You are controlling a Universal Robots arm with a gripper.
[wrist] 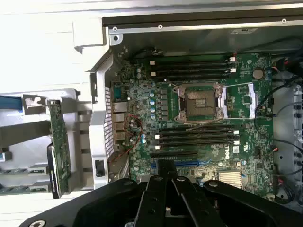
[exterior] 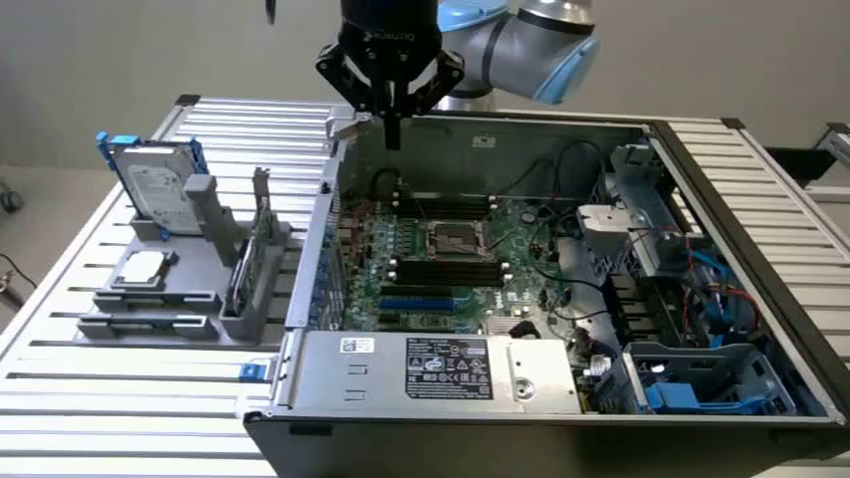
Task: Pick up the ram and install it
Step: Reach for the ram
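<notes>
Pressed together at the fingertips [exterior: 390, 121], with nothing pinched between: no green board there, so judged empty, not carrying. Pointing straight down from the black gripper [exterior: 392, 139], hanging high over the open computer case [exterior: 519, 151] at its far corner on the exterior view's left, just above the far wall, touching nothing. From the wrist, two dark fingers [wrist: 158, 196] meeting in one tip, aimed at the motherboard [wrist: 142, 94] below.

Outward from there: case laid on its side with the cover off, presumably to turn the board upward for reach from above. On that board, a bare processor socket [exterior: 452, 237] in the middle, flanked far and near by banks of black memory slots [exterior: 449, 273], all apparently vacant. White clips [wrist: 236, 134] at the slot ends, likely there to lock a stick down. No stick seated, so installing not yet done.

Further out, on the slatted table [exterior: 80, 398], to the exterior view's left of the case: a grey parts fixture [exterior: 146, 324] holding a hard drive [exterior: 153, 184] upright at the far end and a square processor [exterior: 143, 267] lying flat. Nearest the case, a tall stand with a bracketed green card [exterior: 262, 194]; in the low, wide holders at the fixture's near left, as best judged, the ram [exterior: 243, 267]: narrow strips on edge, well apart from the gripper, untouched. Clearly apart from the card. Set on edge probably to offer a top edge for pinching from above.
</notes>
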